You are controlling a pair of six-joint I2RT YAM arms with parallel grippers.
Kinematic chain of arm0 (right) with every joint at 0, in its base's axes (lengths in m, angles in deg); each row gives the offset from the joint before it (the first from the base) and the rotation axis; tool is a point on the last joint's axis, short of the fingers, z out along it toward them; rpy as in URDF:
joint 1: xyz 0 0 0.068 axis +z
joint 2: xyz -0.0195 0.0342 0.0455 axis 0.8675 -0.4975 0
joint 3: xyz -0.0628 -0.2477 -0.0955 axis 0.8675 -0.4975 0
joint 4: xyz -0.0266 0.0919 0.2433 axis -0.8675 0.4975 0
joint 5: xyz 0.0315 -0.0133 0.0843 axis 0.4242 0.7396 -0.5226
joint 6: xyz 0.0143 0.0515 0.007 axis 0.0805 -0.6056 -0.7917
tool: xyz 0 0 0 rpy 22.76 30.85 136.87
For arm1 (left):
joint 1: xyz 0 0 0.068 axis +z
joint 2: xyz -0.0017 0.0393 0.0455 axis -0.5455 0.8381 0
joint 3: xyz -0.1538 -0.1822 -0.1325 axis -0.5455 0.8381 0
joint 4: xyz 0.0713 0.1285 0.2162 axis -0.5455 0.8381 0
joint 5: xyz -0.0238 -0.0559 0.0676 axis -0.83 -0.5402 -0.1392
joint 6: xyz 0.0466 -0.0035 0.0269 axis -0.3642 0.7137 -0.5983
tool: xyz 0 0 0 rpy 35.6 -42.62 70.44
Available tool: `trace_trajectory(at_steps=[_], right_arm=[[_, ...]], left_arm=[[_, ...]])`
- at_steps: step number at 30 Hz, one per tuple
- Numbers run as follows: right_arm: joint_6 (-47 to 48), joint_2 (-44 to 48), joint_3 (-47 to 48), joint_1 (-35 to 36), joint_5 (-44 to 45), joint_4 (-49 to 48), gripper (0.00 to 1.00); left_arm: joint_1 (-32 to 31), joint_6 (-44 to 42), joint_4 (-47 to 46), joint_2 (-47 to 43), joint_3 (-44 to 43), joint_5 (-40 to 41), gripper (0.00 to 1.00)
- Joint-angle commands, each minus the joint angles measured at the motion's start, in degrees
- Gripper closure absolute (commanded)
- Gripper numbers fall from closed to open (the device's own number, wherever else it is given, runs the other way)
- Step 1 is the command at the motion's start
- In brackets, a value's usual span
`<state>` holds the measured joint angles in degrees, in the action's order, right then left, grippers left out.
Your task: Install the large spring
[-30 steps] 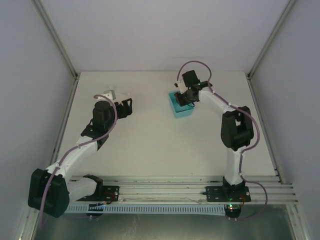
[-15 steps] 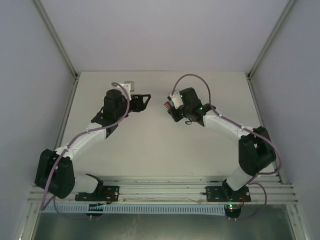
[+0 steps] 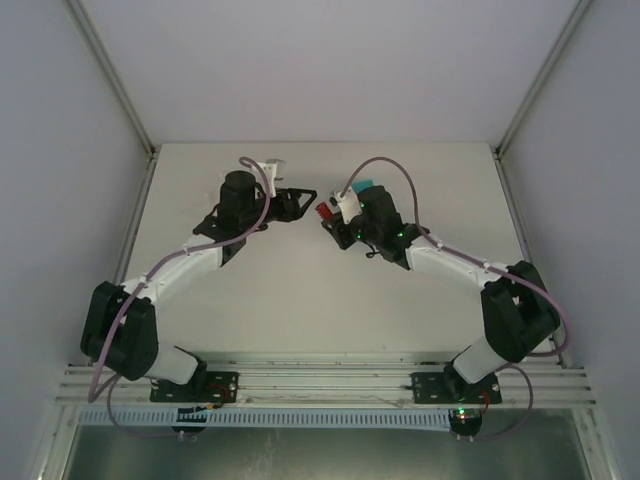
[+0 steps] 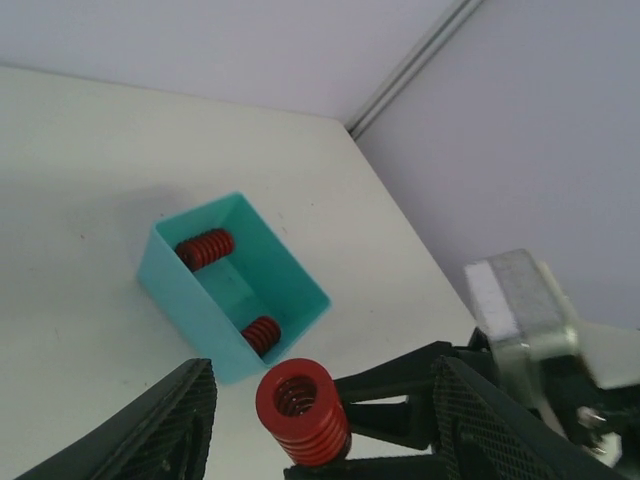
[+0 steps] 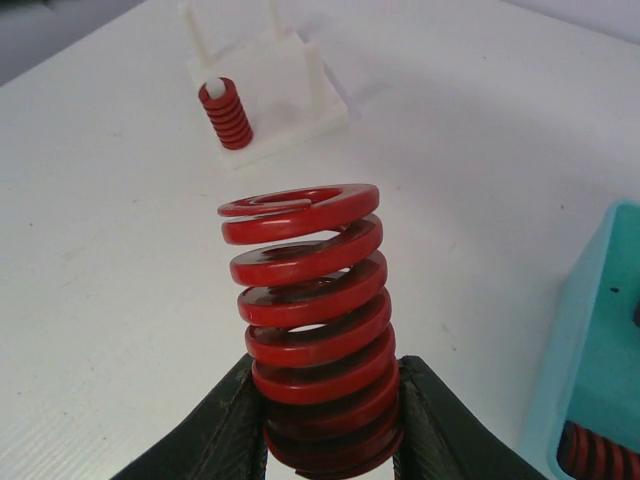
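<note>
My right gripper (image 3: 330,217) is shut on the large red spring (image 5: 312,320) and holds it tilted toward my left gripper above the table, gripped near its lower coils. In the left wrist view the same spring (image 4: 301,411) sits between my left fingers (image 4: 480,420), which stand wide apart without touching it. My left gripper (image 3: 303,197) is open and empty, just left of the spring (image 3: 323,210). The white fixture (image 5: 268,92) has thin upright pegs, and one peg carries a small red spring (image 5: 228,115). In the top view the fixture (image 3: 270,165) is partly hidden behind my left arm.
A teal bin (image 4: 235,285) holds two small red springs (image 4: 205,248) and stands on the table beyond the grippers. It also shows at the right edge of the right wrist view (image 5: 600,340) and behind my right wrist in the top view (image 3: 364,187). Walls enclose the table.
My right gripper has left the teal bin holding the large spring and moved left to the table's middle. My left gripper has swung right, away from the fixture, to meet it.
</note>
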<state>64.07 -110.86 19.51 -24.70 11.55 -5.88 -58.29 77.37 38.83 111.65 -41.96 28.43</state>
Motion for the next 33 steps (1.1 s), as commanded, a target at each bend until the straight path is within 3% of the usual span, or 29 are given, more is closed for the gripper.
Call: trace_trajectory(at_steps=[1, 14, 21, 25, 28, 33], right_arm=[[-0.67, 2.53, -0.45, 1.07, -0.89, -4.40, 0.91], [0.57, 3.24, -1.24, 2.89, -0.49, -5.72, 0.91], [0.93, 3.07, -1.32, 3.19, 0.02, -5.63, 0.90], [1.03, 2.57, -1.02, 3.31, 0.04, -5.25, 0.86], [0.77, 2.15, -0.65, 3.38, 0.15, -4.29, 0.74], [-1.82, 3.66, -1.69, 3.33, 2.32, -1.53, 0.27]], left_arm=[[-0.67, 1.60, 1.50, 2.01, -2.35, -2.35, 0.38], [-1.83, 4.26, 0.77, 6.29, -3.31, -6.01, 0.44], [-2.01, 5.02, 0.14, 5.53, -2.41, -7.60, 0.62], [-2.00, 6.00, -0.57, 5.42, -1.73, -9.17, 0.84], [-2.01, 6.92, -1.61, 4.78, -1.28, -9.43, 1.00], [-1.54, 5.65, 0.68, 3.82, -3.28, -6.58, 1.00]])
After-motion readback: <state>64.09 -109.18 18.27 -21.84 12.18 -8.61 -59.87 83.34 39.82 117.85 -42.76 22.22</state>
